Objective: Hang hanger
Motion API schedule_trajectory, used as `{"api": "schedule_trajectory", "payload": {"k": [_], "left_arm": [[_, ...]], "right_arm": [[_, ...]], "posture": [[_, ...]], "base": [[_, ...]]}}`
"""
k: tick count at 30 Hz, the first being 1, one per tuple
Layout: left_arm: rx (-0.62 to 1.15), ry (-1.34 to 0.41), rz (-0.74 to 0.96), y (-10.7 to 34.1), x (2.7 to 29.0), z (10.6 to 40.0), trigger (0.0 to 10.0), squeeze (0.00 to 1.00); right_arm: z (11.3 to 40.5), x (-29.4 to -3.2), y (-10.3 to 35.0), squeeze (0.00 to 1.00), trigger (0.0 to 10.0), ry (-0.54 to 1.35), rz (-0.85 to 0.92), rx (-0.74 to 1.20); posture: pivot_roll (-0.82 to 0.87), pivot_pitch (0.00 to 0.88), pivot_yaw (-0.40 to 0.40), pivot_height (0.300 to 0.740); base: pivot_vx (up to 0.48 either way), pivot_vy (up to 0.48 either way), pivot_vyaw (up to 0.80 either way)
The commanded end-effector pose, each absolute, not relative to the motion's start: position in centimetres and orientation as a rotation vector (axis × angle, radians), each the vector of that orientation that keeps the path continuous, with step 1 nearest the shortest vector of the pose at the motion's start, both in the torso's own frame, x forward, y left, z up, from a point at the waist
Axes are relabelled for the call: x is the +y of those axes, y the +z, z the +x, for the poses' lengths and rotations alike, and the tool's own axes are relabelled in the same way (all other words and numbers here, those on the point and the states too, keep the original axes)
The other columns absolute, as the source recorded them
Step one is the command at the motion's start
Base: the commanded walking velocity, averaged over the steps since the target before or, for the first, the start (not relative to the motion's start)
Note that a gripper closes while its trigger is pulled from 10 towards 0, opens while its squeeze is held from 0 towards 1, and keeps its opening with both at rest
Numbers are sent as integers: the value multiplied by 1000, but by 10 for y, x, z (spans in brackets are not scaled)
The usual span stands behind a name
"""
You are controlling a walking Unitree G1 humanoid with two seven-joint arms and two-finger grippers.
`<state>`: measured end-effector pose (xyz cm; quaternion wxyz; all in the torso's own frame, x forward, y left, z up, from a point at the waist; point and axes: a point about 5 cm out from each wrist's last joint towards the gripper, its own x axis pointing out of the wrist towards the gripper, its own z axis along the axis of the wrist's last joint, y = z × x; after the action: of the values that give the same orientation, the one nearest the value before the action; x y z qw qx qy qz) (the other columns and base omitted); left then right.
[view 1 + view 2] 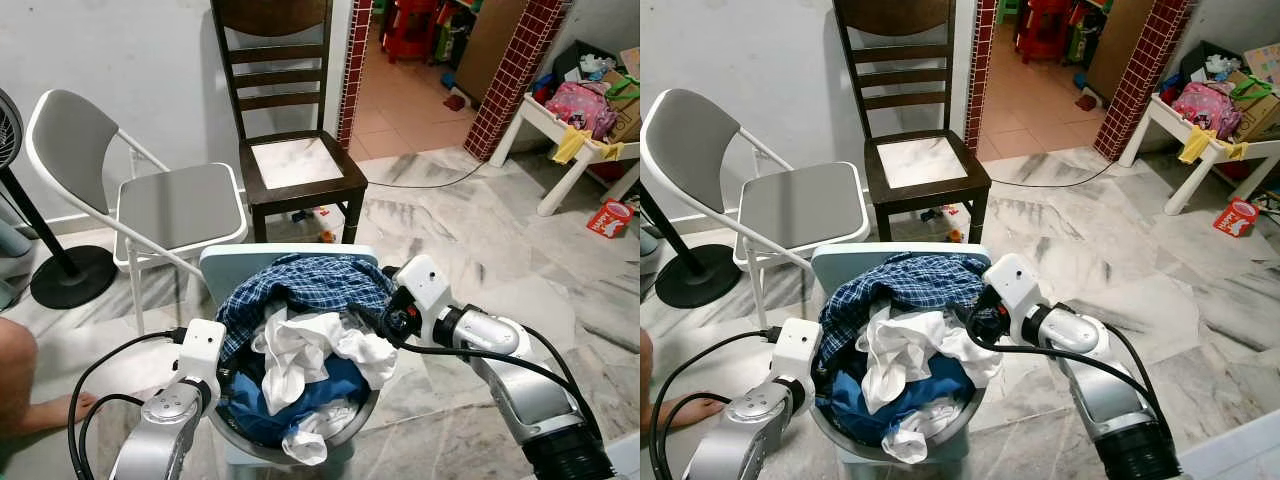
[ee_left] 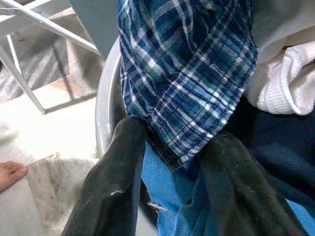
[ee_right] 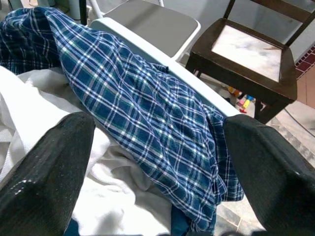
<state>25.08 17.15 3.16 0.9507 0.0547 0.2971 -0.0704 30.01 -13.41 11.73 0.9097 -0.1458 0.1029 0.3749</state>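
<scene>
Both grippers at the laundry basket (image 1: 345,440): right gripper (image 3: 157,162) spread wide over the plaid shirt (image 3: 142,113), left gripper (image 2: 172,162) spread, the shirt's hem between its fingers. No hanger can be made out — likely buried. Recommend lifting the shirt clear first — close only on cloth, not the rim.

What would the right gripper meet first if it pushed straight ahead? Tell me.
Most likely the blue plaid shirt on the laundry pile: the open right gripper points at it, with the white cloth just beneath. Depth is unclear.

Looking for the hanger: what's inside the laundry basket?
The basket holds a blue plaid shirt, white garments and blue clothes. Anything beneath them is covered.
</scene>
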Motion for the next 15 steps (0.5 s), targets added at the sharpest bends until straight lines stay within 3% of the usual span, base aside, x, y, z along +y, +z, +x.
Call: {"api": "schedule_trajectory", "payload": {"k": [1, 8, 12, 15], "left_arm": [[603, -143, 114, 31, 172, 251, 0, 0], [600, -136, 119, 31, 172, 251, 0, 0], [595, -125, 125, 31, 173, 251, 0, 0], [594, -125, 126, 31, 173, 251, 0, 0]], "right_arm": [[301, -139, 120, 0, 10000, 771, -300, 214], [296, -138, 119, 0, 10000, 839, -296, 238], [280, -134, 120, 0, 10000, 1014, -262, 271], [277, -134, 119, 0, 10000, 1034, -263, 285]], "posture": [[-50, 105, -62, 740], [-51, 101, -61, 740], [-52, 102, -60, 740], [-52, 102, -60, 740]], "base": [[0, 0, 0], [0, 0, 0], [0, 0, 0], [0, 0, 0]]}}
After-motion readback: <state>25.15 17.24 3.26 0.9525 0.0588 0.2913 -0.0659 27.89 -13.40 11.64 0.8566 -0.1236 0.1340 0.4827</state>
